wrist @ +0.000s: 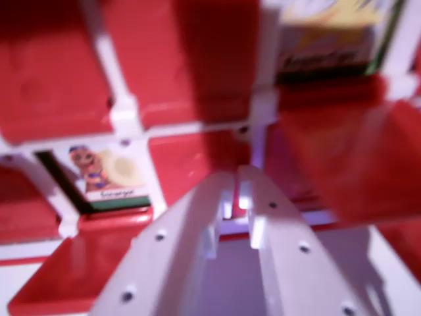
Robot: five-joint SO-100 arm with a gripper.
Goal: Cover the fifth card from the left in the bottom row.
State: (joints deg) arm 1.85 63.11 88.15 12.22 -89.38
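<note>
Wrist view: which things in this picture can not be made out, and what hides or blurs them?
- Upper card: cut off by the top edge and blurred; its picture is unreadable.
- Lower card: a figure shows, but the caption is too blurred to read.
- Red flap on the wrist view's right: smeared by motion, so its tilt is unclear.
- Gripper: the fingers meet near the tip; nothing visible between them, and they hide the board behind.

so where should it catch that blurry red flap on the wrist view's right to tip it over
Take the red flap by its free edge, coming from in front. It looks tilted up off the frame, so that edge seems exposed while the rest looks hinged. The gripper sits beside it, its jaws nearly together. Blur hides finer detail.
</note>
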